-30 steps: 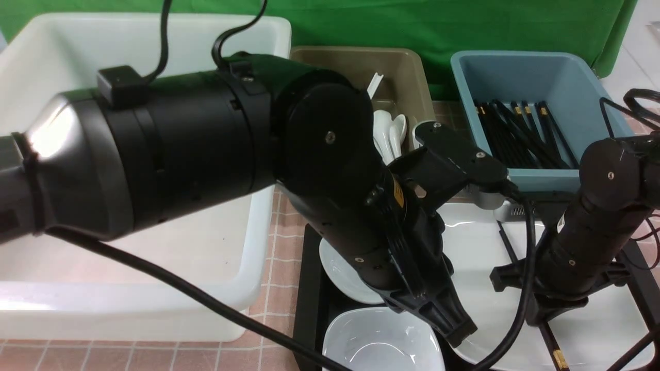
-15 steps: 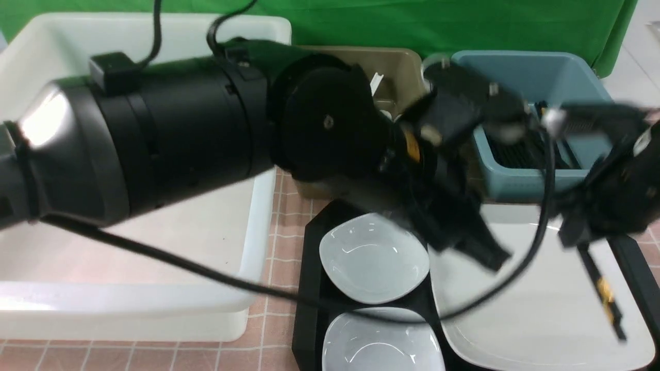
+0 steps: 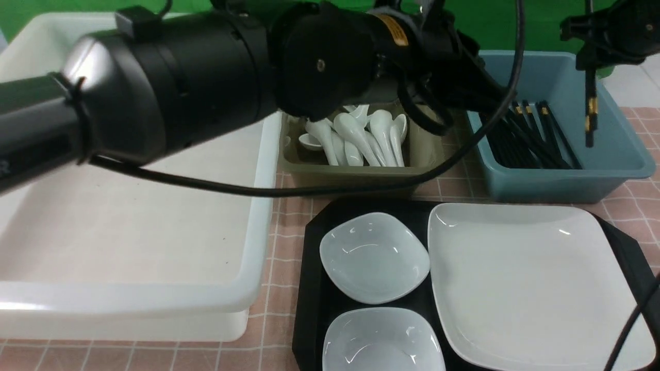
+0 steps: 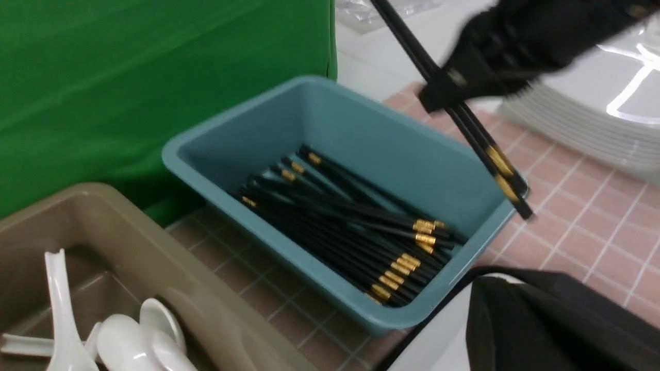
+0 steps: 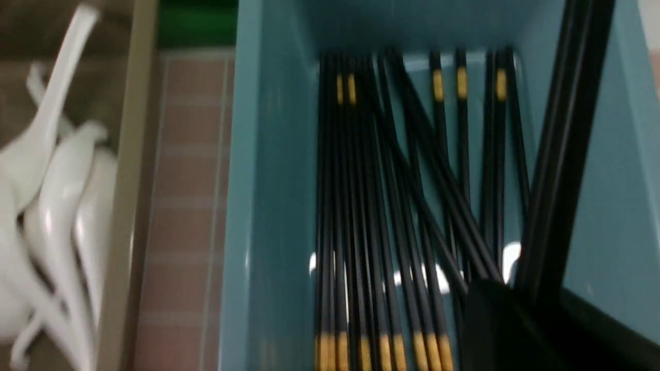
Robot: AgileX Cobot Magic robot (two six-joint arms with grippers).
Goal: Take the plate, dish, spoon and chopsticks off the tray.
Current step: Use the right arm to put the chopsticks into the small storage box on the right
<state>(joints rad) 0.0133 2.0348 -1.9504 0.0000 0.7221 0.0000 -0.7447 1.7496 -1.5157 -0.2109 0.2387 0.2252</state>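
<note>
While over the blue bin [image 3: 613, 172], right pincer [image 3: 588, 55] clenched on the chopsticks [image 3: 589, 111]; left pincer [image 3: 489, 91] closed, seemingly empty.

Blurred right pincer [image 4: 448, 95], seemingly clamped on chopsticks [image 4: 497, 159], near blue bin [image 4: 361, 118] corner; white spoons [image 4: 134, 345] in tan bin [image 4: 154, 247].

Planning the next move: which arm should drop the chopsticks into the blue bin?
Right. The right gripper holds the chopsticks above the blue bin; the left arm reaches over the tan bin.
</note>
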